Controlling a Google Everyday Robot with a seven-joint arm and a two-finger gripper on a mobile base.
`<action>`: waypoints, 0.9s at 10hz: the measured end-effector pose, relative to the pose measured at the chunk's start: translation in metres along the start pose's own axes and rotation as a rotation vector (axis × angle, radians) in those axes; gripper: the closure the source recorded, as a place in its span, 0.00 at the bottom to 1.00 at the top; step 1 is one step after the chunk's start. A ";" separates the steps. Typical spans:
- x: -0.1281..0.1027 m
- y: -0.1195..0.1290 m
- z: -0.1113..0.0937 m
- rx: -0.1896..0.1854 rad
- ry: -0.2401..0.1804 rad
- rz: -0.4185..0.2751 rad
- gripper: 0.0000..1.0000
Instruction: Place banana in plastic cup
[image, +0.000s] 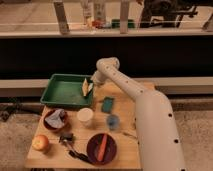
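Observation:
The banana (86, 88), small and pale yellow, is at the right edge of the green tray (62, 92). My gripper (90, 85) is right at the banana, at the end of the white arm (130, 92) that reaches in from the lower right. I cannot tell whether it holds the banana. The white plastic cup (85, 116) stands upright on the wooden table (125, 150), in front of the tray and a short way below the gripper.
A green sponge (107, 104) and a small blue cup (113, 121) sit right of the white cup. A dark plate (92, 150) holds an orange carrot (103, 146). A bowl (55, 120), an apple (41, 143) and a utensil (70, 142) are at the left front.

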 end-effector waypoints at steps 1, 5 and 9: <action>0.000 0.000 0.000 -0.001 -0.002 0.001 0.20; 0.009 0.004 -0.029 0.030 -0.036 -0.001 0.20; 0.002 0.001 -0.039 0.021 -0.054 -0.012 0.20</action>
